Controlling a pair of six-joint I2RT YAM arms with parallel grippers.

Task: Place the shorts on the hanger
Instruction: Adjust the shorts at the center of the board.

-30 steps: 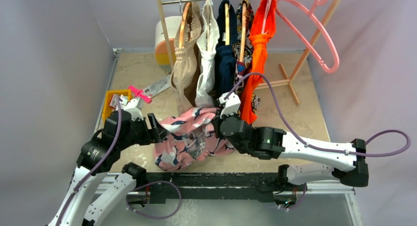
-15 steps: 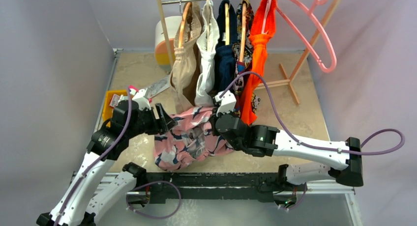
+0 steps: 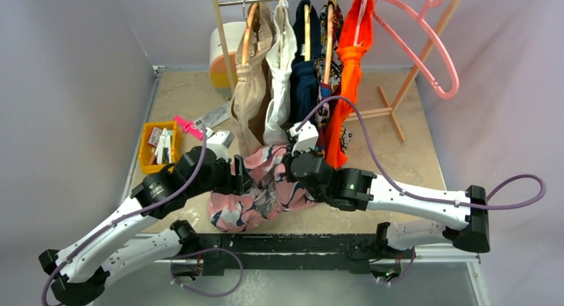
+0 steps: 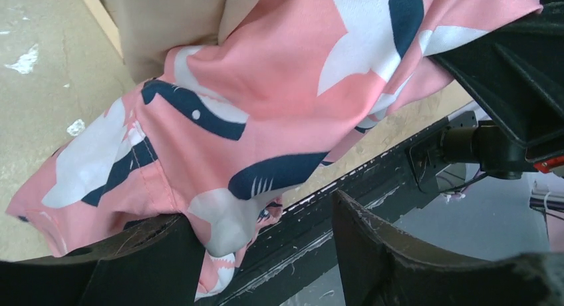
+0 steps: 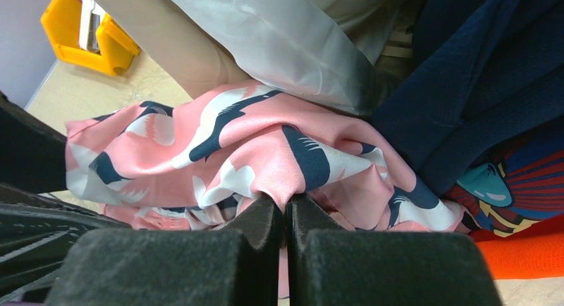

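- Now the right claw (image 5: 284,216) is closed, pinching only a thin fold of the shorts (image 5: 219,146), lower centre; a tug could slip it free.
- Beside it the left claw (image 4: 261,209) gapes, holding nothing, so the cloth sags toward the counter (image 3: 399,153).
- Farther off, the hanger (image 3: 425,43) hangs upper right, well apart; carried cloth may snag the hanging clothes (image 3: 292,80).

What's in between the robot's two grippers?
The pink shorts, bunched up, as the top external view shows. The right gripper pinches them; the left gripper is open at their other side.
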